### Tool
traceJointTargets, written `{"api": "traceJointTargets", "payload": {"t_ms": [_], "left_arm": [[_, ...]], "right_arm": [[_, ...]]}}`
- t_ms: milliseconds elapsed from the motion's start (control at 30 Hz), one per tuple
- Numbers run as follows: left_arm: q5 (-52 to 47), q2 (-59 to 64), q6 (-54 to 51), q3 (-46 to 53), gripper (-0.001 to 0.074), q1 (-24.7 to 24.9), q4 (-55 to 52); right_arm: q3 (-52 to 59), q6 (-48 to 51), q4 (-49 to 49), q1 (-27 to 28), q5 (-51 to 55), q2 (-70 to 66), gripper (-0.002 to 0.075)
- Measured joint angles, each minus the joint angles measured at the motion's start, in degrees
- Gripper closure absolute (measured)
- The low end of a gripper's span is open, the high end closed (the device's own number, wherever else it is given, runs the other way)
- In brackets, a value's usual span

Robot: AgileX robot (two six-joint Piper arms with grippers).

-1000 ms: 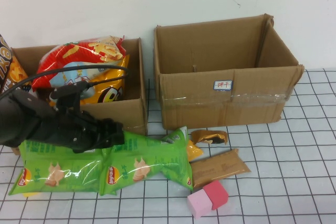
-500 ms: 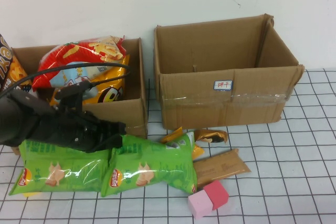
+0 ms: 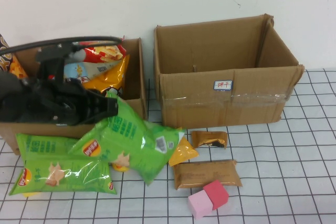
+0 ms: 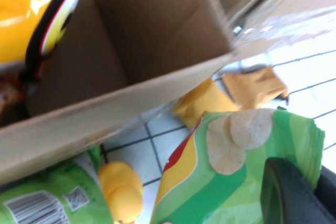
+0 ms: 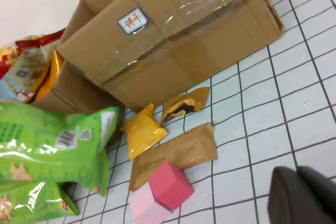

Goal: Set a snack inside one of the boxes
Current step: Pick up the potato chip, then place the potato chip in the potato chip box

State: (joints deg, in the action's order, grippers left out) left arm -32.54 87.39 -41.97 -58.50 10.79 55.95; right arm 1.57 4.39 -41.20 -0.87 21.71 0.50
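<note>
- Lifted since a second ago, the green foil chip bag (image 3: pixel 128 140) has one end raised off the white gridded table (image 3: pixel 294 182), and the left gripper (image 3: pixel 107 107) has come up to the box front.
- Its fingers are clamped on the bag's upper corner; the bag's long axis slopes down and away to the right.
- Just behind the fingers, the smaller left cardboard box (image 3: pixel 134 106) already holds red and yellow snack bags (image 3: pixel 100 64).
- Beside it, the larger taped cardboard box (image 3: pixel 226 103) looks empty.
- Only a dark edge of the right gripper (image 5: pixel 304 195) shows, above bare table; its fingers cannot be judged.
</note>
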Motion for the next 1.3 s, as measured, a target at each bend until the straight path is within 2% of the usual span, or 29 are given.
{"api": "traceJointTargets", "payload": {"t_ms": [400, 667, 900, 1300], "left_arm": [[0.4, -12.9, -0.7, 0.0, 0.0730, 0.0, -0.2], [6.9, -18.6, -4.8, -6.1, 0.0734, 0.0, -0.3], [16.8, -18.1, -6.9, -8.0, 0.0734, -0.1, -2.0], [18.0, -7.9, -10.2, -8.0, 0.0734, -4.7, -3.4]], "right_arm": [[0.0, 0.0, 0.0, 0.0, 0.1, 0.0, 0.0727], [0.0, 0.1, 0.0, 0.0, 0.2, 0.0, 0.0727], [0.0, 0.1, 0.0, 0.0, 0.2, 0.0, 0.0727], [0.0, 0.3, 0.0, 0.0, 0.2, 0.0, 0.0727]]}}
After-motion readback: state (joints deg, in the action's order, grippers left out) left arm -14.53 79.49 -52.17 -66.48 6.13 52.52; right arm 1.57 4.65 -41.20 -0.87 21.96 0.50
